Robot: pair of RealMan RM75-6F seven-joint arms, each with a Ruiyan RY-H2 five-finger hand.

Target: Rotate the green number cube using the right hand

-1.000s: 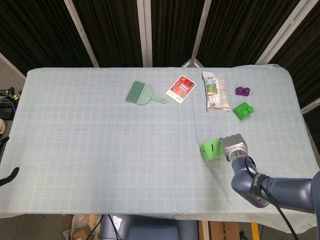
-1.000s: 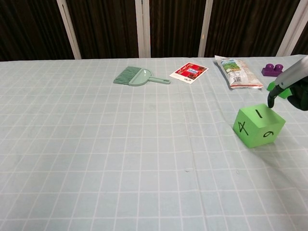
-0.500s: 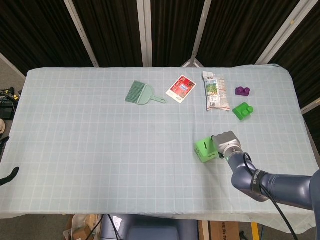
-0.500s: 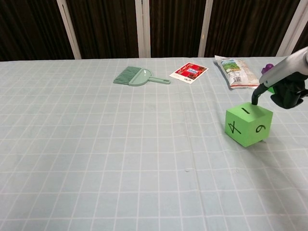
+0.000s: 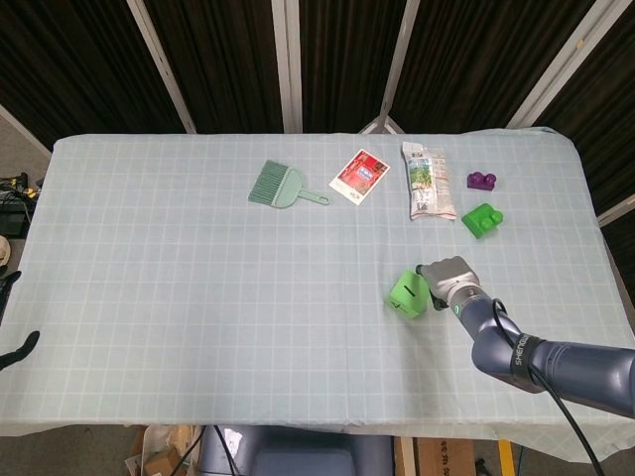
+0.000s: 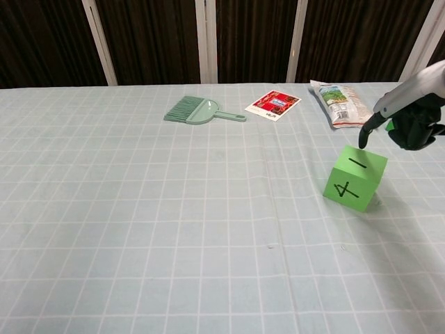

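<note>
We see the green foam number cube [image 6: 354, 177] tilted on one edge on the checked cloth of the table [image 5: 198, 297], right of centre, its "4" face toward the chest camera and its "1" face up. Our right robot hand [image 6: 410, 124] sits just beside the cube's far upper corner, one dark fingertip [image 6: 363, 141] pointing down at it; we cannot tell whether it touches, nor how the other fingers lie. The left robot hand's dark fingertips show at the left edge of the head view. A teal dustpan brush [image 5: 283, 185] lies well apart.
</note>
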